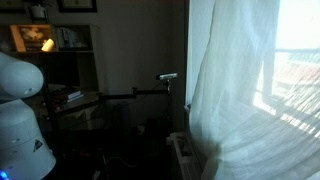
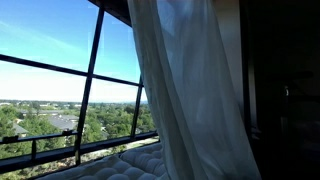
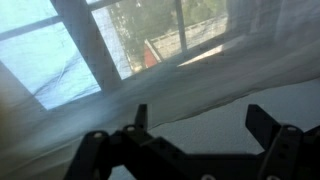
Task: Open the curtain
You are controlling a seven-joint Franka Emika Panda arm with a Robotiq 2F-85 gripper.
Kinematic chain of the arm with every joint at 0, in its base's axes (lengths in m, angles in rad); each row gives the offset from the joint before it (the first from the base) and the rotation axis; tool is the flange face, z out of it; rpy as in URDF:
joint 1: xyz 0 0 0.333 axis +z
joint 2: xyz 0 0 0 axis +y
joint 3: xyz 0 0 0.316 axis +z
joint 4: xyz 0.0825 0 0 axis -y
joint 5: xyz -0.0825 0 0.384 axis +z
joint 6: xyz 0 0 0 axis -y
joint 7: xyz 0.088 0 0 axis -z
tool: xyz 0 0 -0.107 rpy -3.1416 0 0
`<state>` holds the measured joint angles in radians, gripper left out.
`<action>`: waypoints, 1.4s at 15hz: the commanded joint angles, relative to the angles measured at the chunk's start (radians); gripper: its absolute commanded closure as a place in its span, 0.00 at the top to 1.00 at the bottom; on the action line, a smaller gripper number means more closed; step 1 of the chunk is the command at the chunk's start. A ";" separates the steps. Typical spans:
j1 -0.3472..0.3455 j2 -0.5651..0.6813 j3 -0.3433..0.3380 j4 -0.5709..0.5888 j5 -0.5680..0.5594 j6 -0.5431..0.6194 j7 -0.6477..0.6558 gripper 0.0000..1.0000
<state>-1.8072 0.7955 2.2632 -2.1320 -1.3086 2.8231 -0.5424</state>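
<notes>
The curtain (image 1: 235,85) is a tall sheer white panel with soft folds, lit from behind. In an exterior view it hangs at the right, bunched low over the window side. It also hangs in the middle of the other exterior view (image 2: 185,90). In the wrist view the curtain (image 3: 200,75) fills the picture, with a fabric edge running diagonally just beyond the fingers. My gripper (image 3: 200,125) is open, its two dark fingers spread wide with pale fabric showing between them. I cannot tell whether the fingers touch the fabric. The gripper does not show in either exterior view.
The white robot body (image 1: 20,115) stands at the left. A small camera on a stand (image 1: 168,77) sits near the curtain, with dark shelves (image 1: 60,45) behind. A white quilted cushion (image 2: 125,165) lies below the dark-framed window (image 2: 92,75).
</notes>
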 commanded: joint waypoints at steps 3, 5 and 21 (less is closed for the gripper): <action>0.150 -0.040 0.046 0.138 -0.054 -0.177 0.003 1.00; 0.213 -0.046 0.032 0.181 -0.060 -0.230 -0.006 1.00; 0.564 -0.075 -0.071 0.386 -0.101 -0.466 -0.327 1.00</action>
<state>-1.3141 0.7264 2.2258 -1.7872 -1.4255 2.3766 -0.7691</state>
